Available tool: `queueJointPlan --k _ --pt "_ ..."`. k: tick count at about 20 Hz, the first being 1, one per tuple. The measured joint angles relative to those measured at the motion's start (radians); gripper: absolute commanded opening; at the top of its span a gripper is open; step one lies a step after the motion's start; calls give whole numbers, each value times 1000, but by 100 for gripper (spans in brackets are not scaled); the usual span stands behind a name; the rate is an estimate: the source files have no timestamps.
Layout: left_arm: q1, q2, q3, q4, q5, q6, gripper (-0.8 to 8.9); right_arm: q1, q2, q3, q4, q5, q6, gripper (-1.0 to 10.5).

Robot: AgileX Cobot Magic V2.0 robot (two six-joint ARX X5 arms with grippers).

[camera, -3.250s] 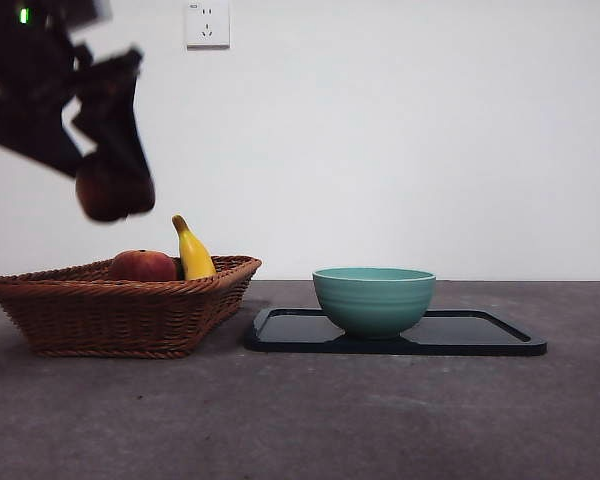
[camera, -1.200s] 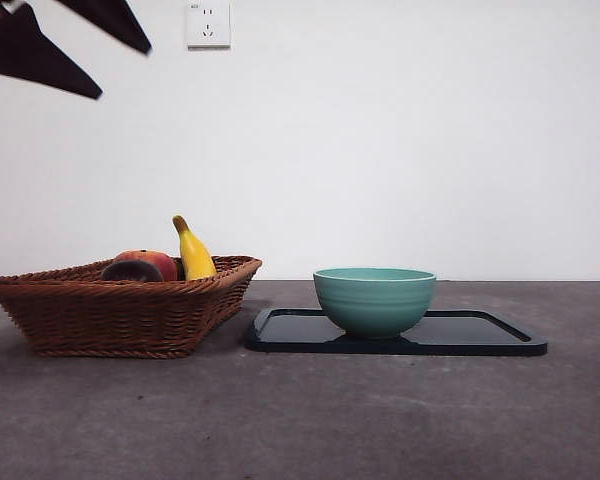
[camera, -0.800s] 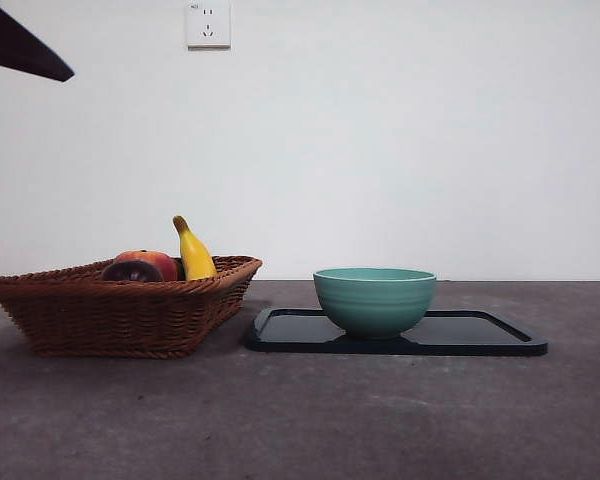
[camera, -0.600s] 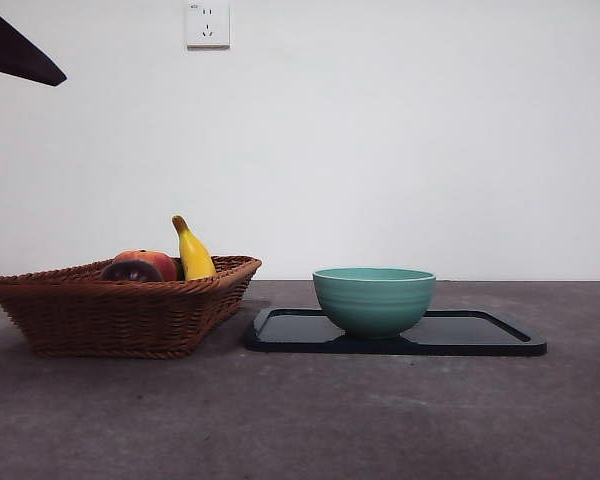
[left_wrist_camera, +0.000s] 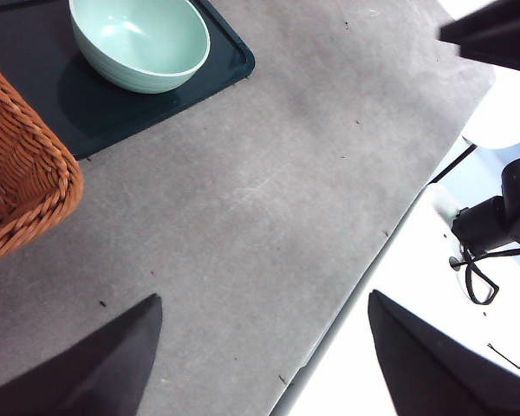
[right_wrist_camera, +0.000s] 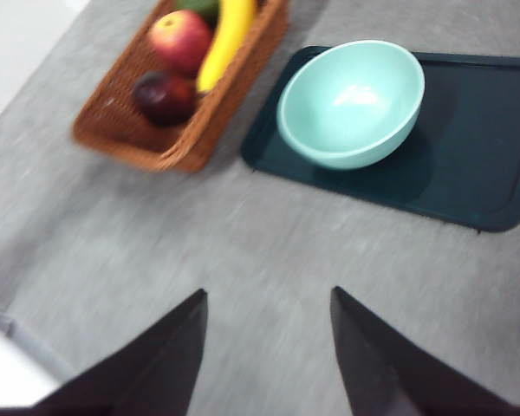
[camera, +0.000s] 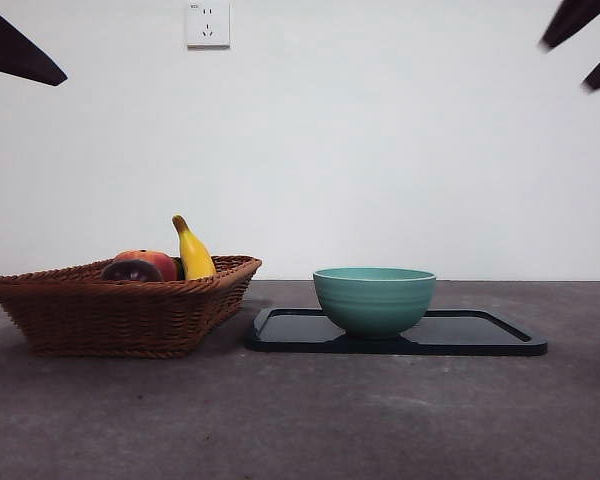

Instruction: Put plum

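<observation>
The plum, dark maroon with a greyish end, lies in the brown wicker basket at the left, in front of a red-orange fruit. The right wrist view shows the plum near the basket's front corner. My left gripper is open and empty, high above the table beside the basket; it shows as a black tip at the top left. My right gripper is open and empty, high over the table; its tips show at the top right.
A yellow banana leans in the basket beside the fruit. A teal bowl stands empty on a black tray right of the basket. The table's front edge runs close under the left gripper.
The left gripper let go of the plum into the basket and rose to the top left corner. The right gripper's tips have now come into view at the top right.
</observation>
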Motion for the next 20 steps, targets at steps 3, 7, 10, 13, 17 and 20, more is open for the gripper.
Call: queueJointPlan --k 3,7,10,13,17,20 --pt "0 0 0 0 0 0 374 -19 179 71 67 7 25 283" --pt "0 0 0 0 0 7 374 -65 446 255 84 8 23 285" --pt "0 0 0 0 0 8 374 -78 651 392 85 35 7 285" --pt "0 0 0 0 0 8 374 -79 804 483 85 49 -5 285" --pt "0 0 0 0 0 8 374 -79 944 534 85 86 -29 285" --pt "0 0 0 0 0 8 374 -79 1020 535 105 86 -40 284"
